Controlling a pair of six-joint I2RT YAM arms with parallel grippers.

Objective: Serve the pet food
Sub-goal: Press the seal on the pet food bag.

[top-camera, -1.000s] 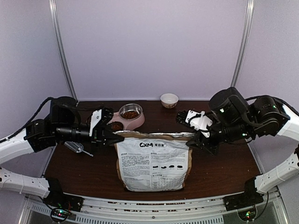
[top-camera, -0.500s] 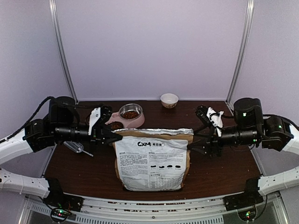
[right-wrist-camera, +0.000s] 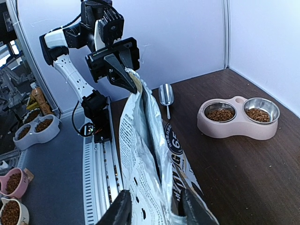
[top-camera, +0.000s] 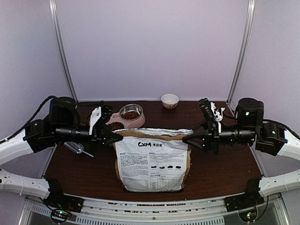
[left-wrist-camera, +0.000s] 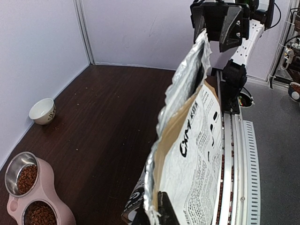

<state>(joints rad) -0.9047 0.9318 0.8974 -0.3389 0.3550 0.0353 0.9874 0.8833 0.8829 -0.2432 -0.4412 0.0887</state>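
Pet food bag (top-camera: 152, 161) stands on the counter (top-camera: 225, 168), mid near edge. It looks floppy and probably heavy, so hold its top corners. Left jaws clamp its left corner; right jaws straddle the right corner, parted. Kibble (right-wrist-camera: 220, 114) lies in the pink feeder (right-wrist-camera: 234, 127).

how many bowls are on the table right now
3: two steel bowls of brown kibble side by side in the pink double feeder, left rear; one small white ceramic bowl, rear centre. None appears hidden.
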